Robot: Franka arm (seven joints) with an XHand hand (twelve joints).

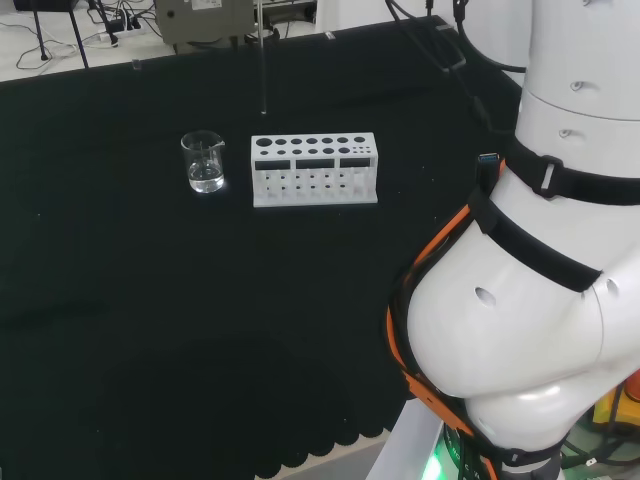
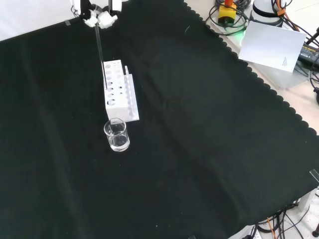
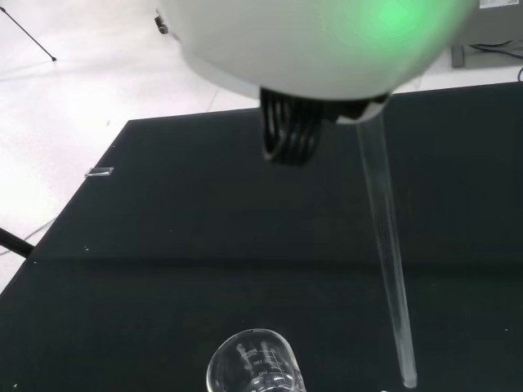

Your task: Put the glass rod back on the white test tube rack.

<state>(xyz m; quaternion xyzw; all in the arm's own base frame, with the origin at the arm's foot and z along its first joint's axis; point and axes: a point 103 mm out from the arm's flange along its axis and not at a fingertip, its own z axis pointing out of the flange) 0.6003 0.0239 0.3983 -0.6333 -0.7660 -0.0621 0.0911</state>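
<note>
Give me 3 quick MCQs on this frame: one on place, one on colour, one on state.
1. In the front view, where does the beaker stand relative to the test tube rack?
A. Nearer the camera, below it
B. Farther off, above it
C. Inside it

2. What colour is the rack?
A. Red
B. White
C. Blue

3. What state is the glass rod in?
A. Lying flat on the cloth
B. Standing in the beaker
C. Held near upright by the robot hand above the rack

Answers:
1. A: the beaker sits just below the rack's near end.
2. B: it reads white in the head and front views.
3. C: the rod hangs from the robot hand, its lower end about midway along the rack in the front view.
</note>
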